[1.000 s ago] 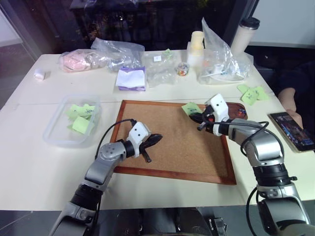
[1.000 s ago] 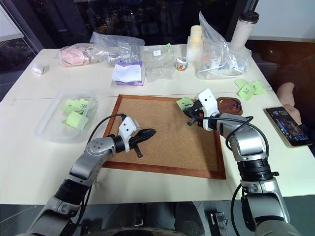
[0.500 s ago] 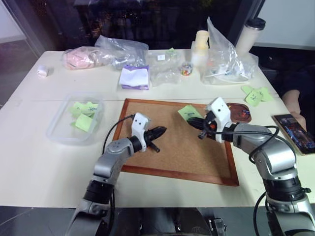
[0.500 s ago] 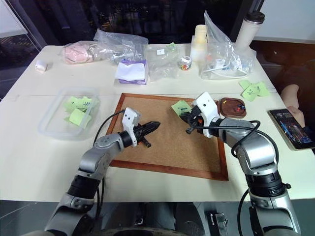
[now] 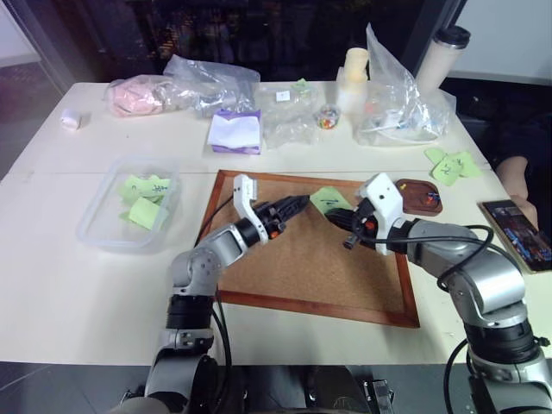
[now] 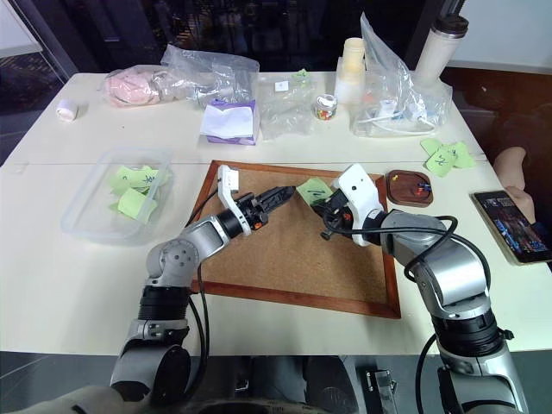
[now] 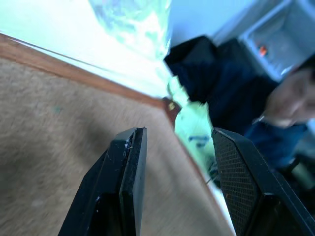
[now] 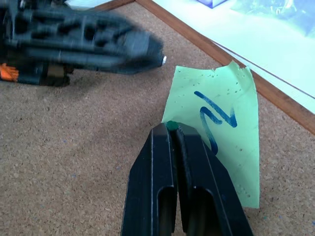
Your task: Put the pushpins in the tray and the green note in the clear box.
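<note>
The green note [image 5: 328, 200], with a dark scribble, hangs from my right gripper over the far part of the cork board [image 5: 302, 276]. My left gripper [image 5: 299, 203] hovers just left of it, open and empty; the left wrist view looks at the note [image 7: 194, 128] past the spread fingers. My right gripper [image 8: 171, 129] is shut over the note's near edge with a tiny green pushpin [image 8: 171, 125] pinched at its tip. The dark brown tray [image 5: 423, 197] sits right of the board with a few pushpins inside. The clear box [image 5: 129, 203] stands left of the board and holds green notes.
More green notes [image 5: 448, 166] lie at the far right, near a phone [image 5: 522, 241] and a person's hand [image 5: 517, 172]. Plastic bags, a purple and white pad [image 5: 235, 134], a small jar [image 5: 326, 118] and a tall cup [image 5: 447, 56] line the table's back.
My left gripper rose and swung right across the board to the note, rolled over and opened. The right gripper drew back a little and stayed shut.
</note>
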